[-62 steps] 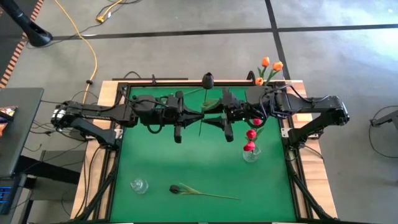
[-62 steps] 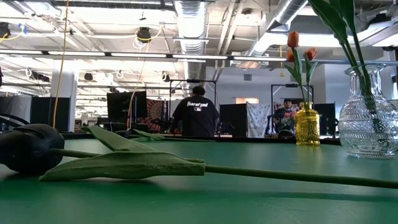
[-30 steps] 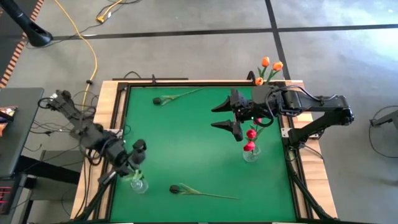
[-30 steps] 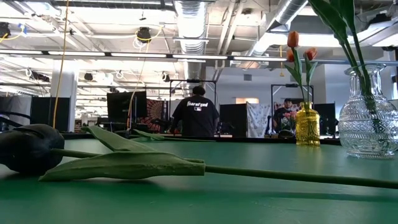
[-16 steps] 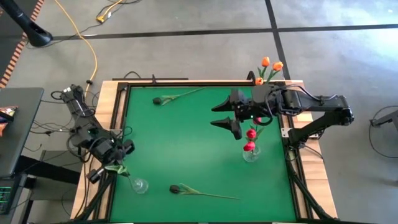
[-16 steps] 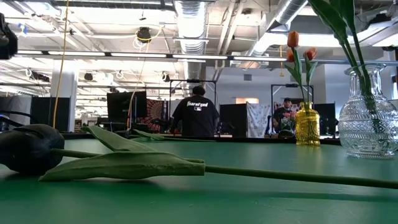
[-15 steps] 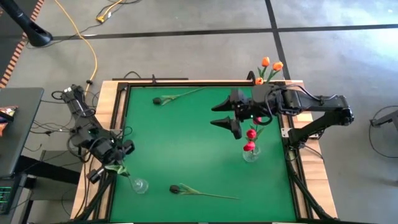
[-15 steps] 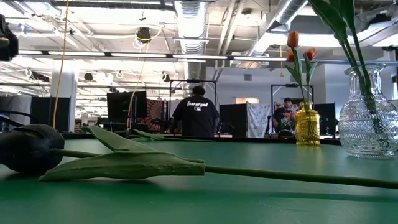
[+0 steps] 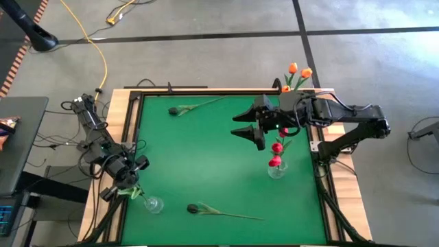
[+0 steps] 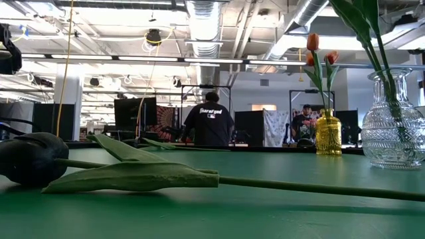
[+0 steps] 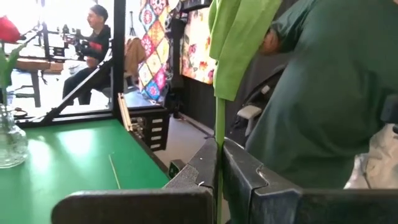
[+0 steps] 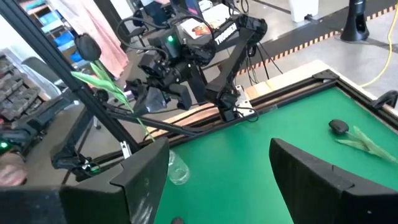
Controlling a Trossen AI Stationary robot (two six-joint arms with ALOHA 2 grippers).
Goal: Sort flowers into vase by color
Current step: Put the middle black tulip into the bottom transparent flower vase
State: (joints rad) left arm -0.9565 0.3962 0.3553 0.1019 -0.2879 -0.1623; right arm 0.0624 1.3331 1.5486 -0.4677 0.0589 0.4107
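Gripping a dark tulip (image 12: 93,59), left gripper (image 9: 122,186), apparently past table edge (image 9: 134,147)

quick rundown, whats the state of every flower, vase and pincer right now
left pincer: shut on a dark tulip's stem, near the small clear vase
held tulip: stem down, clear of the mat
small clear vase: upright, no flower in it
right pincer: open, holding nothing, over the mat
red tulips: standing in the clear vase
orange tulips: standing in the yellow vase
far dark tulip: lying on the mat
near dark tulip: lying on the mat
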